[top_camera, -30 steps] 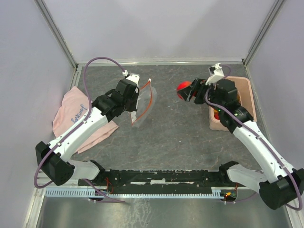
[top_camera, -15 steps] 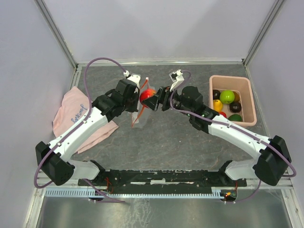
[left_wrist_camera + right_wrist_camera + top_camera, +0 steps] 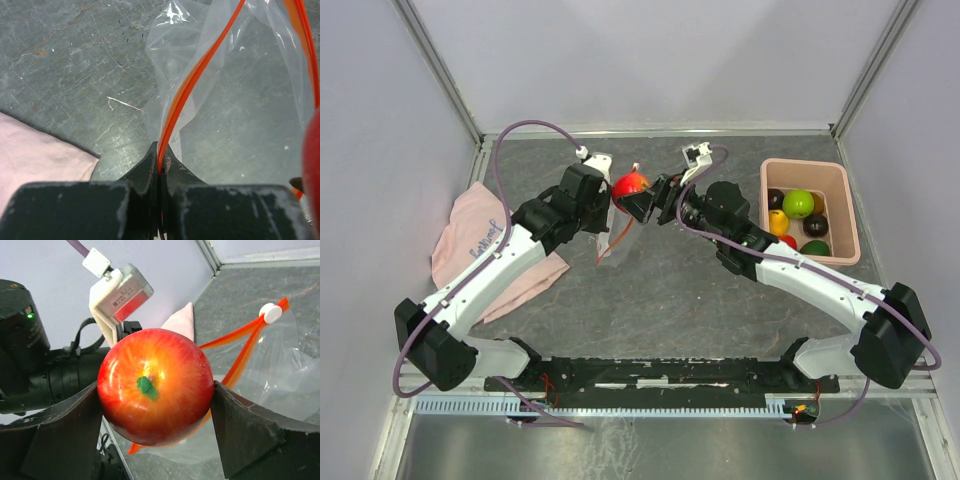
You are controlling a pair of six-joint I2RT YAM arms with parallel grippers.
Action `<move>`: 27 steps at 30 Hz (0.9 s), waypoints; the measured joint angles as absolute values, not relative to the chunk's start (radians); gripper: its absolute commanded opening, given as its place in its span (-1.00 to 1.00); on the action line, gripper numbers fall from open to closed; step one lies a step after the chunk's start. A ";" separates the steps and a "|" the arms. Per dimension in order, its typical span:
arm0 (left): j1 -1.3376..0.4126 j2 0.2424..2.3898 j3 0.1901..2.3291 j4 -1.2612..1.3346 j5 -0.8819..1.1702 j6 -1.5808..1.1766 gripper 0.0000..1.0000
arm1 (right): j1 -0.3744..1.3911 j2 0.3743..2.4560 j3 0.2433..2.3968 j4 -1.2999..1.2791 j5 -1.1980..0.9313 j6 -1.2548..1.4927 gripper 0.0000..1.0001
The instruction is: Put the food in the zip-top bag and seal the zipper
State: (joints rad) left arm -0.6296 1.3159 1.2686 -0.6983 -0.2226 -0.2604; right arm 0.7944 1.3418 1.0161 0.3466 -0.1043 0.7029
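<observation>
My left gripper (image 3: 605, 205) (image 3: 160, 159) is shut on the red-orange zipper (image 3: 190, 85) and holds the clear zip-top bag (image 3: 622, 225) (image 3: 250, 100) up with its mouth open. My right gripper (image 3: 632, 193) (image 3: 156, 405) is shut on a glossy red apple (image 3: 629, 184) (image 3: 156, 386) and holds it at the bag's mouth, beside my left wrist. In the right wrist view the zipper (image 3: 245, 347) and its white end piece (image 3: 272, 313) lie just behind the apple. More food (image 3: 798, 203) lies in the pink bin (image 3: 850, 215) at the right.
A pink cloth (image 3: 470, 240) (image 3: 35, 155) lies at the left under my left arm. Grey walls stand close on the left, back and right.
My right gripper has carried the apple from above the bin leftward to the bag's mouth, then slightly up and back. My left gripper has kept its hold.
</observation>
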 measured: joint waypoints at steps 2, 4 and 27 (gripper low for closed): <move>-0.624 1.316 1.265 -0.693 -0.210 -0.260 -0.95 | 0.795 1.342 1.016 0.367 -0.102 0.703 0.14; -0.619 1.315 1.261 -0.685 -0.204 -0.261 -0.95 | 0.795 1.348 1.016 0.381 -0.099 0.702 0.14; -0.562 1.286 1.233 -0.646 -0.058 -0.261 -0.95 | 0.803 1.480 1.000 0.232 -0.039 0.579 0.16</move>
State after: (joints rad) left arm -0.5621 1.2858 1.2331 -0.6464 -0.0582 -0.2611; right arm 0.8032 1.4796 0.9997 0.2317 -0.0391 0.5793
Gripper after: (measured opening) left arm 0.043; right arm 0.848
